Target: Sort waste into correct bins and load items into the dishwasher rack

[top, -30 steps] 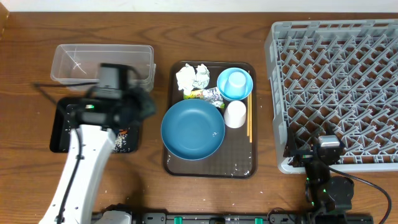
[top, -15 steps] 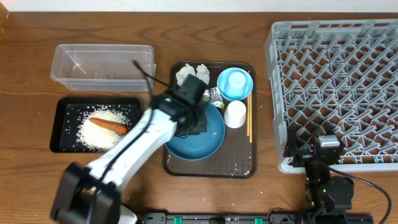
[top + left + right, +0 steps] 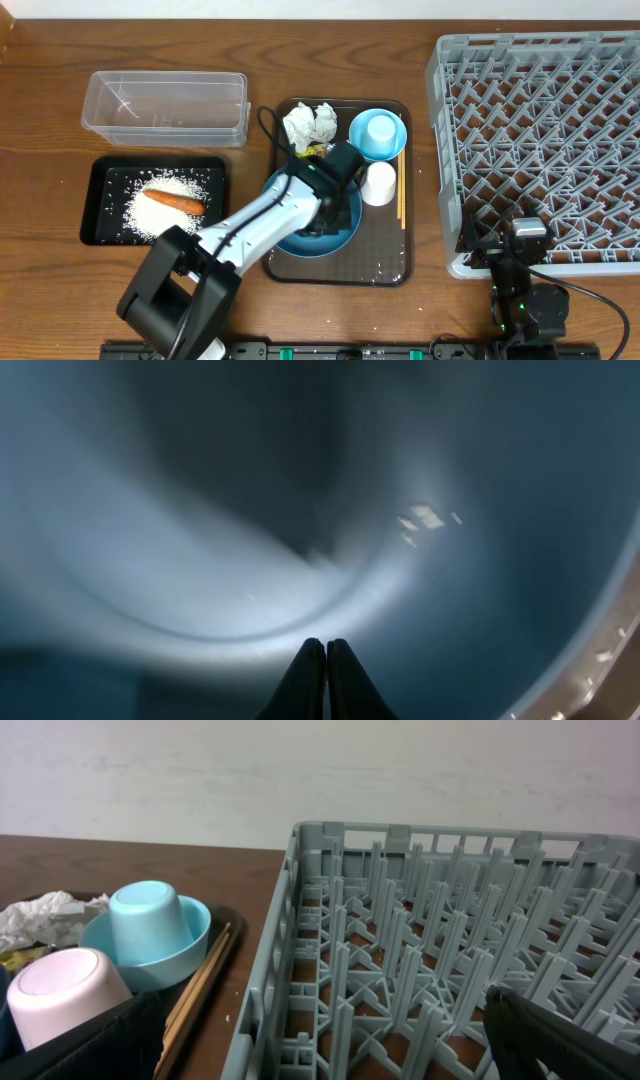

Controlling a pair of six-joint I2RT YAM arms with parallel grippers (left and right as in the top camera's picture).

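- Two arms work at a brown wooden counter [image 3: 40,300]; only the left arm is over the dishes.
- The left gripper [image 3: 325,660] reaches down inside the large round blue bowl [image 3: 348,222]. In the left wrist view the bowl's blurred blue inner wall fills the picture. The jaws are pressed together tip to tip, with nothing seen between them.
- The right gripper [image 3: 527,240] sits at the near edge of the large square grey plastic lattice rack [image 3: 540,120], on the right of the counter. In the right wrist view its dark fingers show at the two lower corners, well apart, with nothing held.
- The blue bowl stands on the left half of a dark brown rectangular serving tray [image 3: 340,272].
- At the far end of the same tray lies crumpled white tissue [image 3: 310,125]. Beside it is a small light-blue saucer [image 3: 399,146] with a light-blue cup [image 3: 378,130] mouth down on it.
- A white cup [image 3: 378,184], also mouth down, stands just in front of the saucer. Thin wooden chopsticks [image 3: 402,195] lie along the tray's right edge.
- A sliver of yellow-green printed wrapper [image 3: 308,150] shows between the tissue and the arm; the rest is hidden.
- A shallow black rectangular tray [image 3: 92,220], left of the serving tray, holds a spread of white rice grains [image 3: 150,210], with a small orange carrot [image 3: 175,202] lying on them.
- A clear plastic rectangular tub [image 3: 165,105] stands just behind the black tray.
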